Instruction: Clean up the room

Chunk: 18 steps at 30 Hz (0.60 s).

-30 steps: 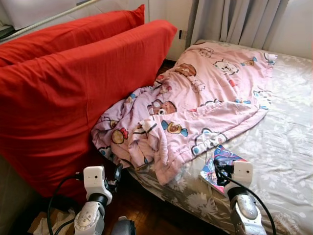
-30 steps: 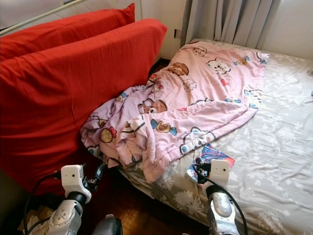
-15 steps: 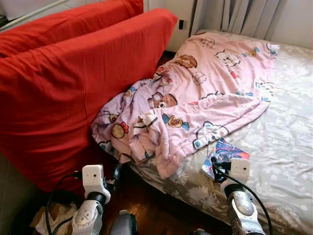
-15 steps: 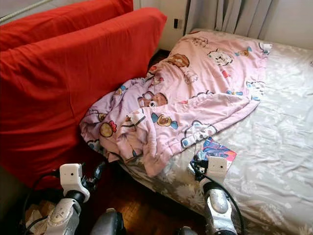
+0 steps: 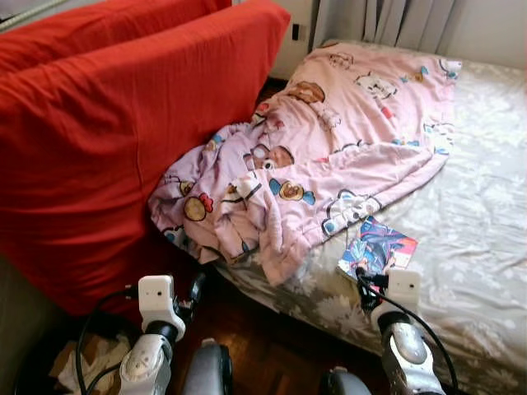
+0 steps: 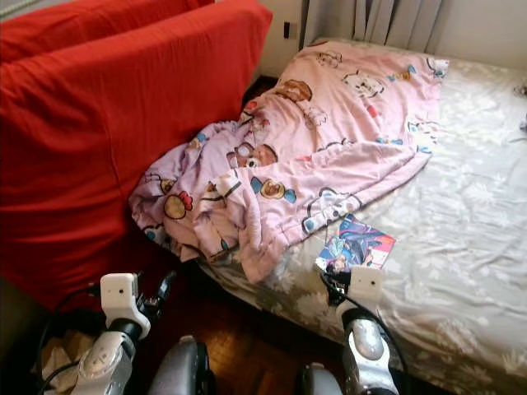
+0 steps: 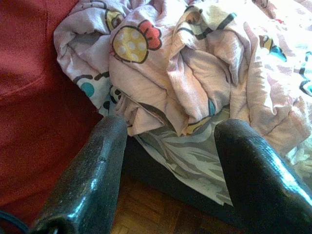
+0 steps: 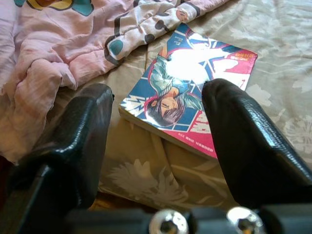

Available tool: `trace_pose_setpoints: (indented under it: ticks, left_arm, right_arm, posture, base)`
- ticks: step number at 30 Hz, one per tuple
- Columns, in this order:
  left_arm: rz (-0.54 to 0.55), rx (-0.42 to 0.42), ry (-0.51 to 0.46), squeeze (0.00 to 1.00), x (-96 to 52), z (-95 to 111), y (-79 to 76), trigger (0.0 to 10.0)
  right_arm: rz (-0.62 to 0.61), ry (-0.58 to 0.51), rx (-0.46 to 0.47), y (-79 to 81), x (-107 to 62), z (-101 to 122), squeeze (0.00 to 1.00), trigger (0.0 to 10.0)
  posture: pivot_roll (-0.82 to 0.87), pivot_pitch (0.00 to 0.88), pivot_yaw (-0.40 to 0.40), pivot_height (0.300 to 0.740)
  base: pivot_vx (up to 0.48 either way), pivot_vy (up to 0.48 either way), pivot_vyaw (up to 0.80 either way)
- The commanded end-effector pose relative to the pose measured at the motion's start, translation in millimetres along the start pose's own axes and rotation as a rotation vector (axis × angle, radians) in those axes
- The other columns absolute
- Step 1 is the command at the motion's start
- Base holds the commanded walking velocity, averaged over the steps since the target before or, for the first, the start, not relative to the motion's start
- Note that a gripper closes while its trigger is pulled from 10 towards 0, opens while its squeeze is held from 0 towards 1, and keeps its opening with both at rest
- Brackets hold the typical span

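The right gripper (image 8: 156, 141) hangs low at the bed's near edge, its 2 fingers spread wide and holding nothing. Just beyond the fingertips lies a comic book (image 8: 187, 92), flat on the grey floral sheet (image 5: 461, 214) and framed between the 2 fingers in the right wrist view, so the gripper looks lined up to reach for it as the stray item to tidy. The book sits close to the mattress edge, which should make it easy to reach from where the robot stands.

The left gripper (image 7: 170, 161), also spread and empty, hovers over the wooden floor (image 7: 146, 209) in the gap between bed and red cushions (image 5: 123, 132). Ahead of it, a crumpled corner of the pink cartoon blanket (image 5: 329, 156) droops over the mattress side. Further off, the blanket spreads up the bed toward the curtains (image 5: 395, 18).
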<state>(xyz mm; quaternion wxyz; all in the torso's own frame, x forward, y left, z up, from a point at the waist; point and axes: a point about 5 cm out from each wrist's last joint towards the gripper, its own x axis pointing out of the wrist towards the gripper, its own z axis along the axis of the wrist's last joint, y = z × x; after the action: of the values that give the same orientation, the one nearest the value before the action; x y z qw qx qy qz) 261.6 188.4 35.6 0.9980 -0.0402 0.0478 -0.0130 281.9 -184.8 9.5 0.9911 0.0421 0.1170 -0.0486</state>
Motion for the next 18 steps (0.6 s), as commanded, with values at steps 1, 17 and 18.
trace_pose_setpoints:
  ticks: [1, 17, 18]
  left_arm:
    - [0.002, 0.003, 0.009, 0.00, -1.4, -0.7, 1.5, 10.0]
    - [0.002, 0.004, 0.016, 0.00, -1.7, -1.9, 0.9, 10.0]
    - [0.002, 0.004, 0.016, 0.00, -1.8, -2.0, 0.9, 10.0]
  right_arm:
    - [0.006, -0.002, 0.012, 3.4, 1.5, 1.0, 0.00, 10.0]
    - [0.026, 0.008, 0.021, 6.5, 1.8, -0.8, 0.00, 10.0]
    - [0.026, 0.009, 0.021, 6.6, 1.8, -0.9, 0.00, 10.0]
  posture:
    - [0.03, 0.198, 0.018, 0.626]
    - [0.03, 0.194, 0.018, 0.626]
    - [0.03, 0.194, 0.018, 0.626]
  base:
    - [0.292, 0.000, 0.00]
    - [0.295, 0.000, 0.00]
    - [0.296, 0.000, 0.00]
